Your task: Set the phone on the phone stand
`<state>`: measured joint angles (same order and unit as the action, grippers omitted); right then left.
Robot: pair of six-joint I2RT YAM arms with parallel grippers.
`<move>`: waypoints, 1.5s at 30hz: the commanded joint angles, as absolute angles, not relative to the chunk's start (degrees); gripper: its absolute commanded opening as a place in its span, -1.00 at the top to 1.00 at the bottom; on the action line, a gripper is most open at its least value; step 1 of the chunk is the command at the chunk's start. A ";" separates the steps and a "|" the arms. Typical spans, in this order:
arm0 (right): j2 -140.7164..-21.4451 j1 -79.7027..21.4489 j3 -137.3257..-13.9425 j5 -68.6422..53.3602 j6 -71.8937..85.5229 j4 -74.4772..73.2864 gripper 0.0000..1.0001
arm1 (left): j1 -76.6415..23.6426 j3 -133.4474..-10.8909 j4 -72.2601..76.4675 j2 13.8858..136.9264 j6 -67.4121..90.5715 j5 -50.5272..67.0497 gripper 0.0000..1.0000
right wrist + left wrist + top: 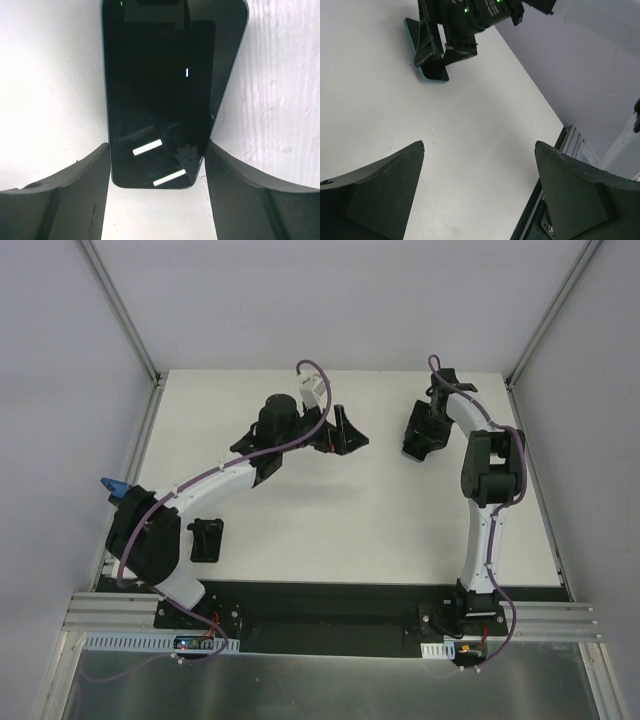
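Observation:
The phone (155, 95) is glossy black and lies flat on the white table at the back right, also showing in the top view (412, 446) and the left wrist view (434, 72). My right gripper (157, 145) straddles its near end, with both fingertips against its long edges. It reaches down onto it in the top view (422, 432). My left gripper (480, 145) is open and empty over the table's back middle (345, 430), left of the phone. A small black piece that looks like the phone stand (206, 538) stands near the front left, by the left arm's base.
The white table (350, 510) is walled by grey panels at the back and sides. A metal rail (330, 625) runs along the front edge with both arm bases. The table's right edge and a rail (575, 145) show in the left wrist view.

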<state>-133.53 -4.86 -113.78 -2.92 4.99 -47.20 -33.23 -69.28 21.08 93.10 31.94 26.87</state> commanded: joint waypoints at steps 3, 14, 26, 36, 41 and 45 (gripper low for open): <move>-118.23 -6.50 -96.17 -13.97 19.76 -25.87 0.99 | -37.70 -57.05 19.34 78.78 30.50 14.25 -0.71; -106.53 -16.51 -73.75 -27.77 55.96 17.97 0.99 | -38.67 -49.49 9.41 68.03 27.34 5.20 -0.49; -98.53 -33.21 -66.19 -20.84 74.09 34.89 0.99 | -38.67 -46.58 1.50 60.21 22.50 -10.45 -0.54; -93.43 -40.25 -65.04 -16.79 73.39 33.75 0.99 | -38.76 -47.46 0.35 57.66 21.36 -13.80 -0.13; -93.43 -42.97 -65.74 -15.56 72.51 33.14 0.99 | -38.76 -48.34 0.26 57.22 21.09 -13.89 -0.03; -92.90 -43.86 -66.01 -15.12 71.98 32.61 0.98 | -38.67 -48.25 -1.30 55.82 20.48 -15.29 0.04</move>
